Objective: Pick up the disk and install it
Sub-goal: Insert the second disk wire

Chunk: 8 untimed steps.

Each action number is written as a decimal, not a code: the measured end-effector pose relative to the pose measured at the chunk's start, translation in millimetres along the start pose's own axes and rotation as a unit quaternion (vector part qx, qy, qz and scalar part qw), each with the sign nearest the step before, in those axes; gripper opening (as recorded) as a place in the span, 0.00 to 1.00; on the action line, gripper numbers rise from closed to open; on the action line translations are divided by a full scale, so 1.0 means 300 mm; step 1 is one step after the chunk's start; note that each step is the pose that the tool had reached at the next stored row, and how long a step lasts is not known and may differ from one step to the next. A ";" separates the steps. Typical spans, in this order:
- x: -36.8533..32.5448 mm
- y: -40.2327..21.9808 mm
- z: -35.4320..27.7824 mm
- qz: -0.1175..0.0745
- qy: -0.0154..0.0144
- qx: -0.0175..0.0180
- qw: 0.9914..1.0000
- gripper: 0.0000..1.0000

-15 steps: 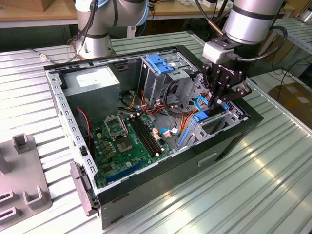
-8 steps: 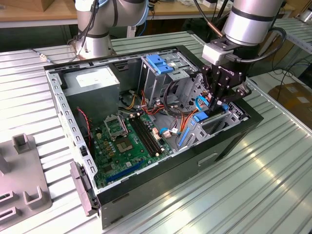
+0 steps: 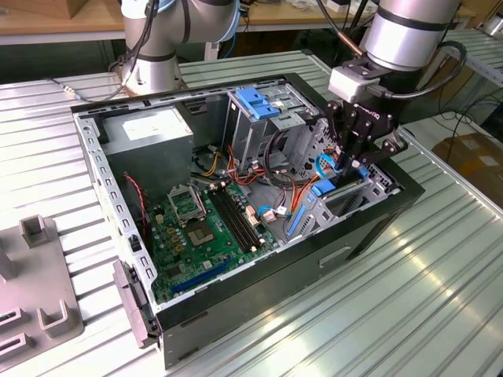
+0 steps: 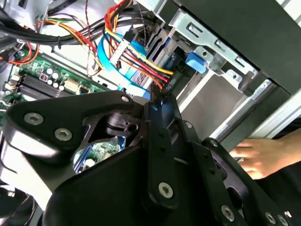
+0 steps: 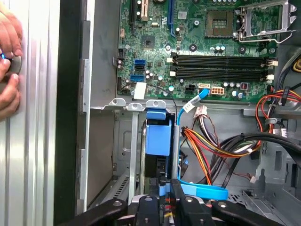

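Gripper [image 3: 351, 161] lowered inside the open computer case [image 3: 369, 228], at the drive bay on the exterior view's right; fingers [image 5: 178, 197] drawn close together, apparently clamped on the blue frame of the disk [image 5: 157, 136]. Disk standing on edge in the bay slot, beside the bundle of red, yellow and orange cables [image 5: 207, 146] and a blue data cable [image 5: 202, 190]. Motherboard [image 3: 208, 224] flat on the case floor. Person's hand [image 5: 8, 70] resting on the table outside the case wall.
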<state>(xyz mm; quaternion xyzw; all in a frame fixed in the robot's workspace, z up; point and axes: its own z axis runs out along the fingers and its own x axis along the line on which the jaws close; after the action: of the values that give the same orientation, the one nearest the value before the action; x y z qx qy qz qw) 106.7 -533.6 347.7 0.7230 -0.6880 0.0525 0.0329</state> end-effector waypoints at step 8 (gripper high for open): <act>0.002 0.000 -0.014 0.000 0.000 0.000 1.000 0.15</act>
<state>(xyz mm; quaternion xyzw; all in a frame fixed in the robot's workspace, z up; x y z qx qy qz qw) 106.7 -533.6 351.8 0.7230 -0.6880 0.0527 0.0330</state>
